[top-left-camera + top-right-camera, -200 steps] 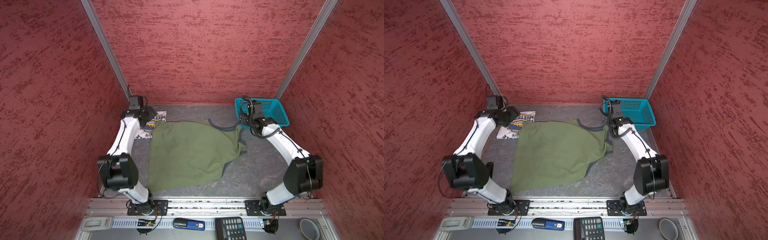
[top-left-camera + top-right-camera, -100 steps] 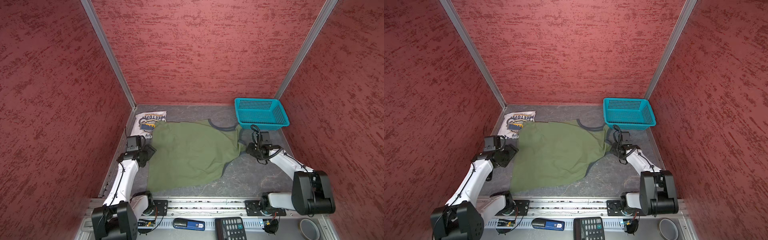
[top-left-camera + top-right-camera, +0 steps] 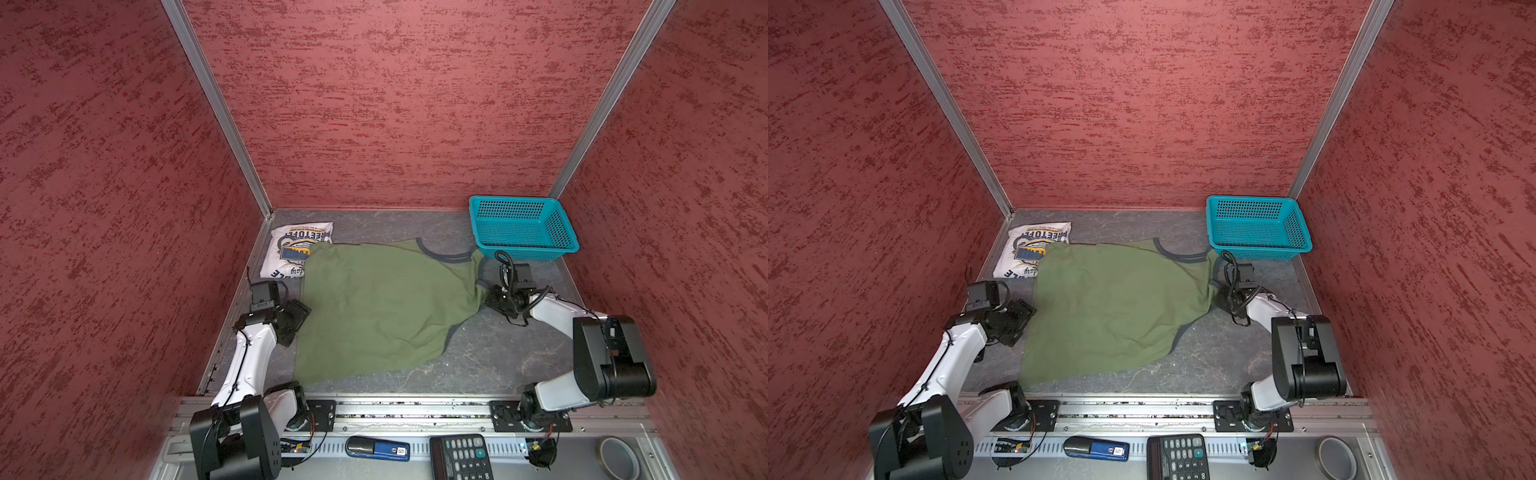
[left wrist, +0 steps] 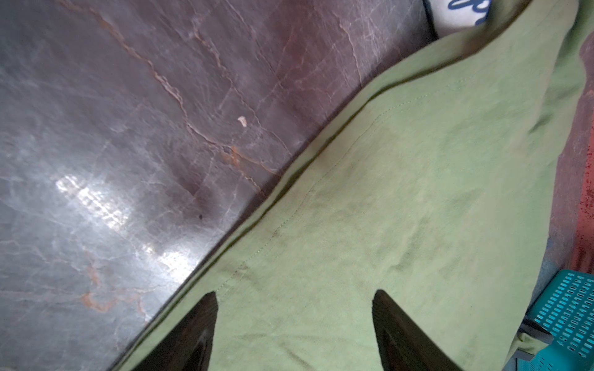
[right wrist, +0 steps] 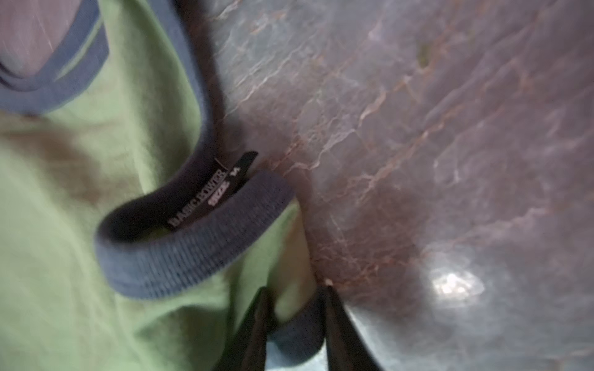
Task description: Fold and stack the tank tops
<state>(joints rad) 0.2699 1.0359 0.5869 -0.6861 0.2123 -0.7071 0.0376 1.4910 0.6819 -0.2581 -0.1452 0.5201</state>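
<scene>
The olive green tank top (image 3: 382, 307) (image 3: 1113, 311) lies spread across the middle of the table in both top views, grey-trimmed neck toward the basket. The white tank top (image 3: 297, 249) (image 3: 1034, 249) lies folded at the back left, its near corner under the green one. My left gripper (image 3: 297, 316) (image 4: 294, 298) is low at the green top's left edge, open, with its fingers over the hem. My right gripper (image 3: 492, 299) (image 5: 295, 295) is at the top's right edge, shut on a fold of green cloth with grey trim, close to the neck label (image 5: 209, 196).
A teal perforated basket (image 3: 521, 226) (image 3: 1256, 226) stands at the back right, just behind the right gripper. Red walls close in three sides. On the front ledge lie a blue device (image 3: 378, 449), a calculator (image 3: 461, 457) and a tape roll (image 3: 619, 457).
Both arms came forward from the back of the table and dropped to the green top's two sides. The right gripper closed on the trimmed edge; the left stayed open.
</scene>
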